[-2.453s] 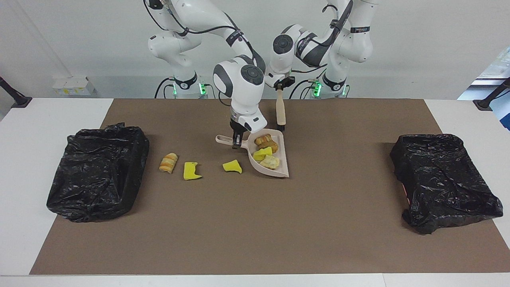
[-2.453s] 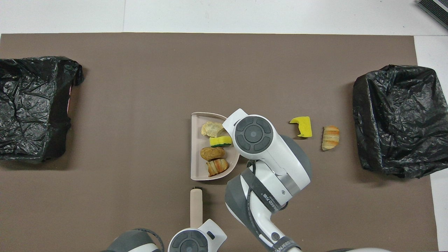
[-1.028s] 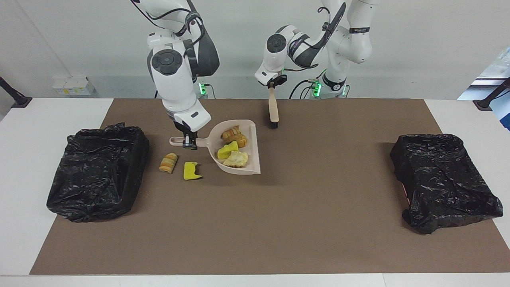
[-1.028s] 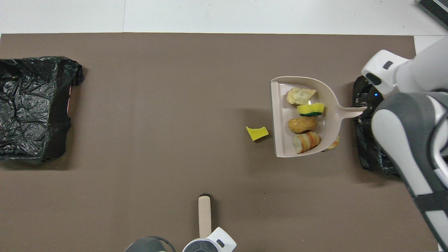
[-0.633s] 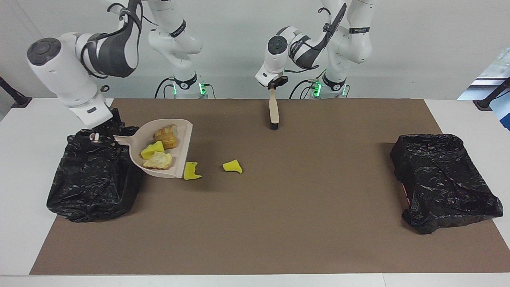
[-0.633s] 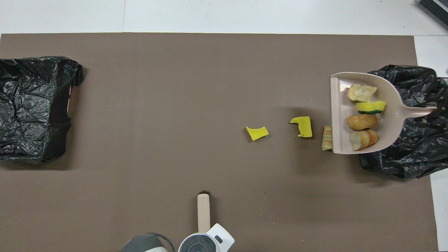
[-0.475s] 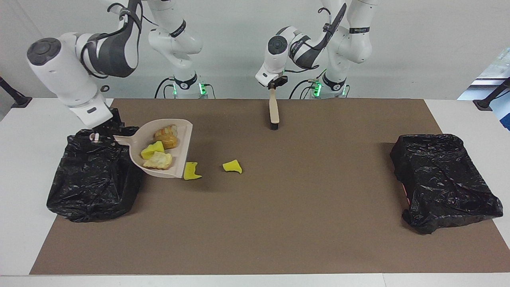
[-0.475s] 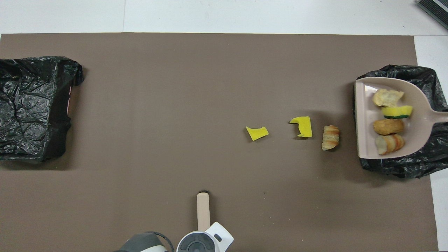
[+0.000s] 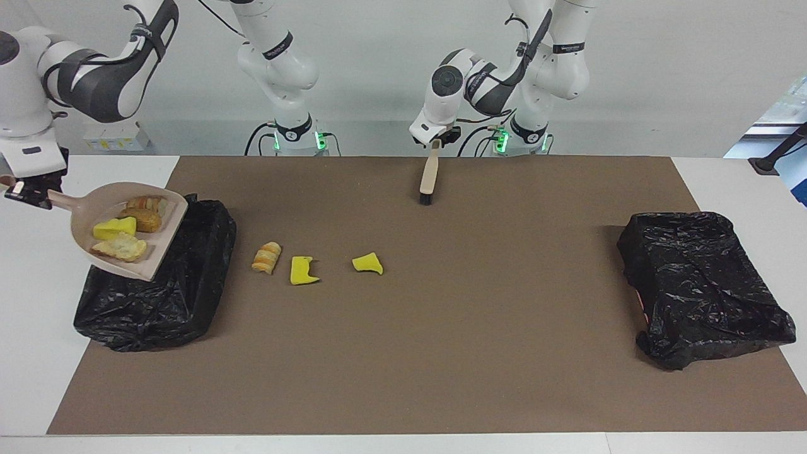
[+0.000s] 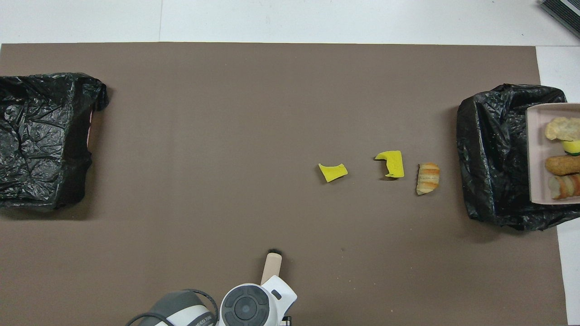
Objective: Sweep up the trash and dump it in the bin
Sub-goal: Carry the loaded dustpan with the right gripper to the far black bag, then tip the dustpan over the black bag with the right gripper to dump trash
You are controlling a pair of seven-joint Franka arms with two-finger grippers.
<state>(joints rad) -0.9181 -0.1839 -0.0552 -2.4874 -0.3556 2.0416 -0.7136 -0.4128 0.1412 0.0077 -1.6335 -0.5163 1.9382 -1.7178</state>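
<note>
My right gripper (image 9: 25, 191) is shut on the handle of the beige dustpan (image 9: 161, 236), held in the air over the black-bagged bin (image 9: 157, 296) at the right arm's end of the table. Several bits of trash (image 9: 120, 236) lie in the pan (image 10: 537, 154). On the mat beside that bin (image 10: 494, 158) lie a bread lump (image 9: 267, 257) (image 10: 427, 178) and two yellow scraps (image 9: 304, 270) (image 9: 367, 263) in a row. The brush (image 9: 429, 176) leans with its handle top at my left gripper (image 9: 435, 140) and its bristles down at the mat.
A second black-bagged bin (image 9: 700, 284) (image 10: 41, 140) stands at the left arm's end of the table. The brown mat (image 9: 441, 353) covers most of the white table.
The right arm has carried the loaded dustpan from over the mat out above the bin. The brush at the left gripper is still at a lean.
</note>
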